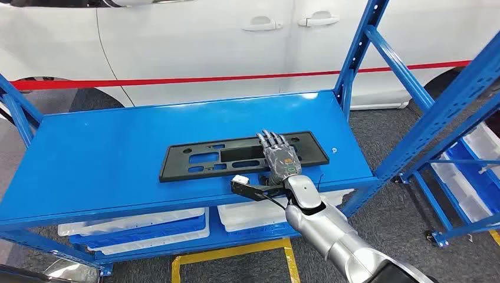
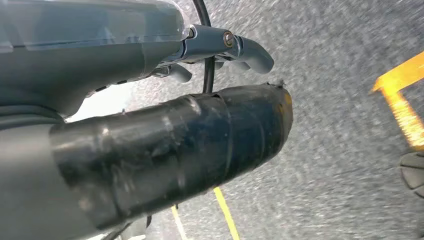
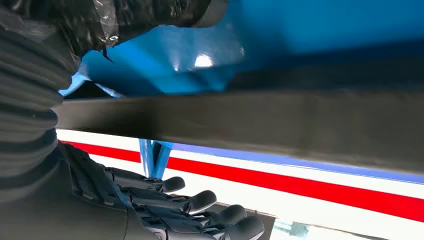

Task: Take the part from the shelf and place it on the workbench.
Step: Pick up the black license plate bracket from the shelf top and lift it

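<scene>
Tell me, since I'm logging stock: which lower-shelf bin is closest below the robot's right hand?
The right white bin, directly under the right hand; the other bin sits further left.

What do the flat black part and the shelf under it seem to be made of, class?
Part: probably moulded plastic, matt black, judging by its dull surface and neat rectangular cut-outs. Shelf: likely painted sheet metal, glossy blue, showing soft light reflections and perforated steel-style uprights.
</scene>
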